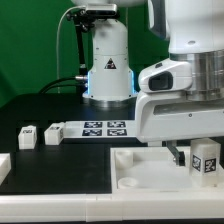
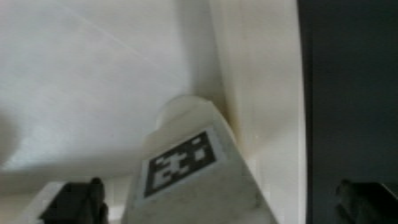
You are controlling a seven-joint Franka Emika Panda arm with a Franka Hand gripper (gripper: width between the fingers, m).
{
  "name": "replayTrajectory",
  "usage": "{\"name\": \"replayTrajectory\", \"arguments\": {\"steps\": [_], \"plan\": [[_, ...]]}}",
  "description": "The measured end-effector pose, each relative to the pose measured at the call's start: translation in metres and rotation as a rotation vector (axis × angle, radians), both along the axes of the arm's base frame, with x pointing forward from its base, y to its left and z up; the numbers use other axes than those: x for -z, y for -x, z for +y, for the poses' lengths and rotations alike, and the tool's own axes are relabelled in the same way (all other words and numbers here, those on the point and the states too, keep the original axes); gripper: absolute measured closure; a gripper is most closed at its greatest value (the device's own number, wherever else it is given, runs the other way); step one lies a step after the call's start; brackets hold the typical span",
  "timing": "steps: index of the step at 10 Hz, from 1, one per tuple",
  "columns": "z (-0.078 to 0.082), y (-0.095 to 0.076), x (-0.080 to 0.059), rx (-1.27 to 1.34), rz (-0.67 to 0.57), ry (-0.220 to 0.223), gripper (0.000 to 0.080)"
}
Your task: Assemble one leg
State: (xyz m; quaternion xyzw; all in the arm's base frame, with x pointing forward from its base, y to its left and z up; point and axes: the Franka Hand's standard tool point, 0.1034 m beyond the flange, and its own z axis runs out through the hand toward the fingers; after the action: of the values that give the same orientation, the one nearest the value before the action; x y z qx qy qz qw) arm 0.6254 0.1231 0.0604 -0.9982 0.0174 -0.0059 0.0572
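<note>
Wrist view, leg (image 2: 192,160) between open claw (image 2: 222,203) fingers

Three small white block-shaped tagged legs: first (image 1: 27,135), second (image 1: 53,132), third (image 1: 206,160). One large white square panel (image 1: 140,175). One flat white marker board (image 1: 103,128) bearing four tags.

the arm (image 1: 185,90) is looking mostly glossy white, with chunky rounded shells and a darker grey band running around one joint. its base (image 1: 108,62) is sitting as a white cone-ish tower with a black triangle warning sticker on the front and a bluish glow showing at the bottom edge. a thin black cable (image 1: 70,55) is looping down beside the base. the gripper (image 1: 195,158) is showing a white body with dark fingers, and in the wrist view the fingertips (image 2: 75,201) are showing up as blurry black blocks.
</note>
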Motion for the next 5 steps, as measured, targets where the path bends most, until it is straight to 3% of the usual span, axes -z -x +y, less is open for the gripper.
{"name": "replayTrajectory", "arguments": {"steps": [3, 5], "plan": [[-0.0030, -0.0007, 0.0000, -0.240, -0.028, 0.017, 0.0150], [-0.0030, -0.0006, 0.0001, -0.238, -0.027, 0.017, 0.0150]]}}
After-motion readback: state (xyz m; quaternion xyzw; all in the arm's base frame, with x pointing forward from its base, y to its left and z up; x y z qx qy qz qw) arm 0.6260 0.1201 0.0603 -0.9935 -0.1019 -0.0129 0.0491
